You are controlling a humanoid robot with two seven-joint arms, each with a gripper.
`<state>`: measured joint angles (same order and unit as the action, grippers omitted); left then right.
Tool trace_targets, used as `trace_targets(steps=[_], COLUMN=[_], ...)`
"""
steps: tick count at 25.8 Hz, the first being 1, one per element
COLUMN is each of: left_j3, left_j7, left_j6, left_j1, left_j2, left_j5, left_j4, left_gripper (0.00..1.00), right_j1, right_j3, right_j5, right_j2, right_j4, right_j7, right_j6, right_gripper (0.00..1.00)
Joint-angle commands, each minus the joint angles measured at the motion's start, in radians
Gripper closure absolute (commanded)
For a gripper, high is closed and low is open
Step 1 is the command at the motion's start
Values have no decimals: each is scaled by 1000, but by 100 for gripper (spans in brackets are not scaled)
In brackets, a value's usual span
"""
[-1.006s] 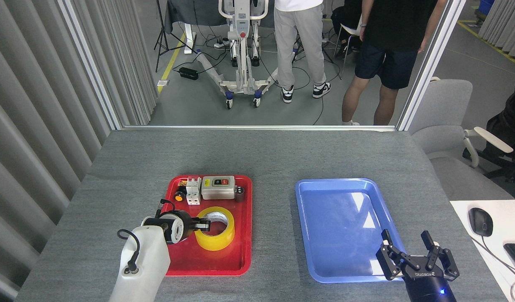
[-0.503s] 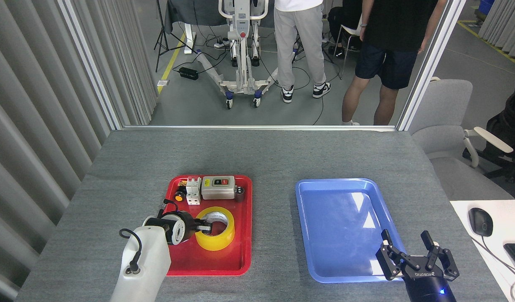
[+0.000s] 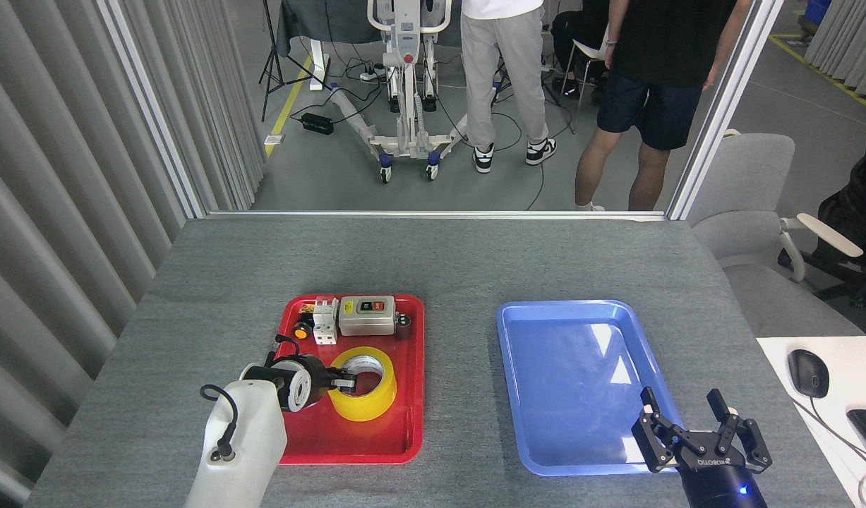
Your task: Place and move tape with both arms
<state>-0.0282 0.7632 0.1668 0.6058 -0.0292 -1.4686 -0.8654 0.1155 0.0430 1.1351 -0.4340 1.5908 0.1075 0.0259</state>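
The tape [image 3: 365, 401], a glossy yellow roll with a white core, lies flat in the front half of the red tray [image 3: 411, 423]. My left gripper [image 3: 342, 382] reaches in from the left at the roll's left wall, with a dark finger showing inside the core. The rest of its fingers are too dark and small to read against the roll. My right gripper [image 3: 682, 399] hovers over the front right corner of the blue tray [image 3: 545, 339], open, with nothing between its fingers.
At the back of the red tray sit a grey switch box [image 3: 365, 315], a white breaker [image 3: 325, 321] and a small black-and-orange push button [image 3: 303, 329]. Two people stand beyond the table's far edge. A chair [image 3: 750, 204] and a white desk with a mouse [image 3: 807, 372] are at the right.
My left gripper has barely moved at the tape's left wall. The tape and the right arm have barely moved.
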Motion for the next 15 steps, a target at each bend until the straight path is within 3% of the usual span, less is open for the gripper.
trace_targets(steps=[1,7,11,13,15], left_j3=[2,11,82,126,172], left_j7=[1,-1,-5,-10,-19], left_j6=[8,13,14,34,73], left_j1=[0,0,-8,-28,-47], left_j2=[2,3,5,5,14], left_j5=[2,11,37,120,248], left_j4=[-1,-7,-73,-129,-178], left_gripper=[75,76,79,79,90], right_j1=[1,0,0,0,0], right_j3=[0,-2,-2,-2,-2], right_j5=[0,2,3,3,3], right_j2=[1,1,1,1,1], right_j4=[0,1,3,5,5], right_j7=[-2,0,0,0,0], right_j6=[-1,-1,-3,-3,-1], right_gripper=[0,0,0,0,0])
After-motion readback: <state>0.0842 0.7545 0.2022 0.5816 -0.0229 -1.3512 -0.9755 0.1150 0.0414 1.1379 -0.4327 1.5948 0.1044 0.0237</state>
